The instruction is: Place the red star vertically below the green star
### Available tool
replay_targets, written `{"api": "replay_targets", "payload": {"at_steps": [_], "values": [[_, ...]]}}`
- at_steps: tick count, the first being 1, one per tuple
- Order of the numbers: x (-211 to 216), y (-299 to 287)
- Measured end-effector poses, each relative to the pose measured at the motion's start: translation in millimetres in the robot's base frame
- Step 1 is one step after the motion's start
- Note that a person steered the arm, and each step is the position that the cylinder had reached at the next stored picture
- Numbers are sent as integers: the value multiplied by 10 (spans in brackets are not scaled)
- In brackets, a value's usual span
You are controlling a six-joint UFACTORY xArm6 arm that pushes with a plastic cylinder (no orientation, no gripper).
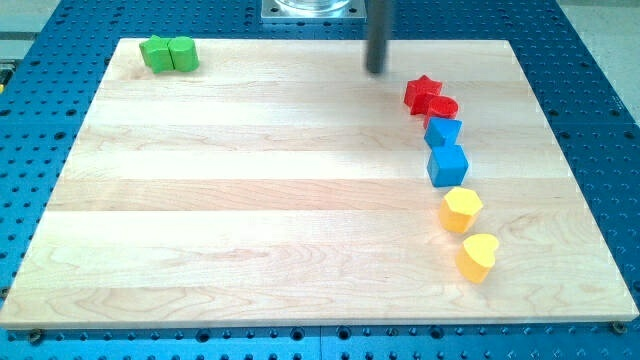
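The yellow heart (479, 256) lies nearest the camera, toward the bench's bottom right corner, at the foot of a line of blocks running up the right side. The red star (421, 93) heads that line near the top right corner, touching a red round block (442, 106) on its lower right. Below those come a blue block (442, 131), a blue cube (447, 165) and a yellow hexagon (462, 209), each close to or touching the next. Far across the bench (250, 200), in the top left corner, sits the green star (156, 53) with a second green block (183, 54) pressed against its right side.

There is no hand here, nothing opens or holds: only the rod. My tip (376, 70) stands near the top edge, just left of the red star and a little above it, apart from it.

The risks, as I judge them: my tip is on the wrong side for a leftward push, so rounding the star could nudge it into the red round block and drag that along. Over the long slide the star's points may make it spin off my tip. Stopping too high would knock the green pair.
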State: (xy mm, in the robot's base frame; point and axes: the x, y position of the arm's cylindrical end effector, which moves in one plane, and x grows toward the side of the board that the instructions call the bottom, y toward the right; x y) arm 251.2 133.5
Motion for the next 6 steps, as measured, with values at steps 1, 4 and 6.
{"api": "replay_targets", "payload": {"at_steps": [1,4,6], "values": [[313,206],[1036,-473],[1416,-2493]]}}
